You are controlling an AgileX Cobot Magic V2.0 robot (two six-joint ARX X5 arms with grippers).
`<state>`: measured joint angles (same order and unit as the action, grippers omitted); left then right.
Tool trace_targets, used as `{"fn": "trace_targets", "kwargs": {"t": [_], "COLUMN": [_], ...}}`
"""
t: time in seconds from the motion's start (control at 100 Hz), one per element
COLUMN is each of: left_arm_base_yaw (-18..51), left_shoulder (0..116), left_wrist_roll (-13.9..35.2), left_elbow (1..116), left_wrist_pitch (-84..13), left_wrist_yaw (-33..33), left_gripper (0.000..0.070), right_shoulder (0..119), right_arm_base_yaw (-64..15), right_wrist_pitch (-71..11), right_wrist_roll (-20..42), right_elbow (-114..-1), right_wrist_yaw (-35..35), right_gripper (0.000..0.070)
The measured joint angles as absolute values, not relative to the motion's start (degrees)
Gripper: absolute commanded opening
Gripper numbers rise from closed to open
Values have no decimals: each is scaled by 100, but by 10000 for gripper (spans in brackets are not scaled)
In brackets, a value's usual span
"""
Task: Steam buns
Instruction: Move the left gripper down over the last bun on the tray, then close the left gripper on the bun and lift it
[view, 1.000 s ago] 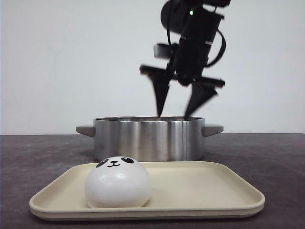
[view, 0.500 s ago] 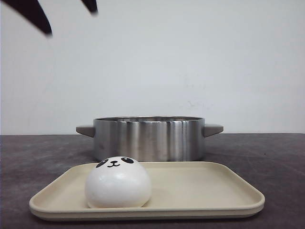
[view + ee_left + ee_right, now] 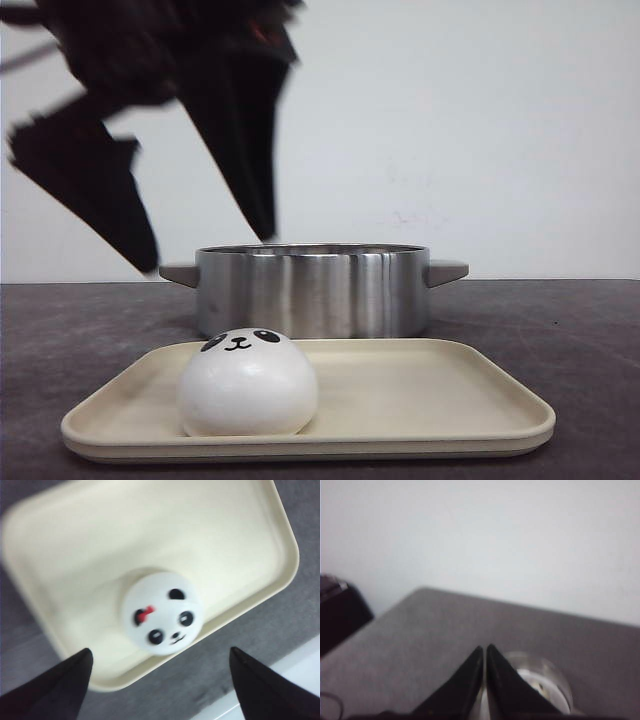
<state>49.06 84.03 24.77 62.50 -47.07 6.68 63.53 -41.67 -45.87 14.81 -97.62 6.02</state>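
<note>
The dark grey tabletop fills the lower part of the front view, with a white wall behind its far edge. On it, close to the near edge and centred, lies a cream rectangular tray with rounded corners and a raised rim; the left wrist view shows the same tray from above, blurred. Just behind the tray, toward the far edge, stands a shiny steel pot with a stubby grey handle on each side; the right wrist view catches the pot from above, partly hidden behind the fingers, and what lies inside it is too blurred to make out. The left gripper hangs low over the tabletop's left side, above the tray's left end and clear of it, smeared by motion; its two black fingers are spread wide apart with nothing between them, as the left gripper also shows from its own camera. The right gripper is clenched, its two black tips pressed together on nothing. One white panda-faced bun sits on the left part of the tray, near its front rim; from above, the bun shows a small red bow beside one ear.
</note>
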Motion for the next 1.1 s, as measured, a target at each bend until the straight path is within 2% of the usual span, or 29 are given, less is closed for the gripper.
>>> {"fn": "trace_targets", "kwargs": {"t": [0.04, 0.13, 0.16, 0.48, 0.56, 0.72, 0.85, 1.1], "left_arm_base_yaw": [4932, 4982, 4991, 4995, 4995, 4995, 4995, 5000], "left_shoulder": [8562, 8892, 8982, 9465, 9472, 9476, 9476, 9476], "left_wrist_roll": [2506, 2556, 2565, 2617, 2617, 2611, 2469, 1938], "left_elbow": [6250, 6250, 6250, 6250, 6250, 6250, 6250, 6250], "left_wrist_pitch": [-4661, -4565, -4515, -4244, -4239, -4261, -4257, -4346], "left_wrist_yaw": [714, 731, 729, 705, 705, 703, 703, 648], "left_gripper": [544, 671, 692, 661, 565, 284, 6, 0], "right_shoulder": [6370, 6381, 6379, 6361, 6361, 6361, 6361, 6361], "right_arm_base_yaw": [-4167, -4167, -4167, -4167, -4167, -4167, -4167, -4167], "right_wrist_pitch": [-4687, -4825, -4827, -4893, -4895, -4897, -4901, -4904], "right_wrist_roll": [1483, 1485, 1485, 1522, 1522, 1522, 1522, 1522], "right_elbow": [-9747, -9734, -9734, -9734, -9734, -9734, -9734, -9734], "right_wrist_yaw": [602, 602, 602, 602, 602, 602, 602, 602], "right_gripper": [3, 3, 3, 3, 3, 3, 3, 3]}}
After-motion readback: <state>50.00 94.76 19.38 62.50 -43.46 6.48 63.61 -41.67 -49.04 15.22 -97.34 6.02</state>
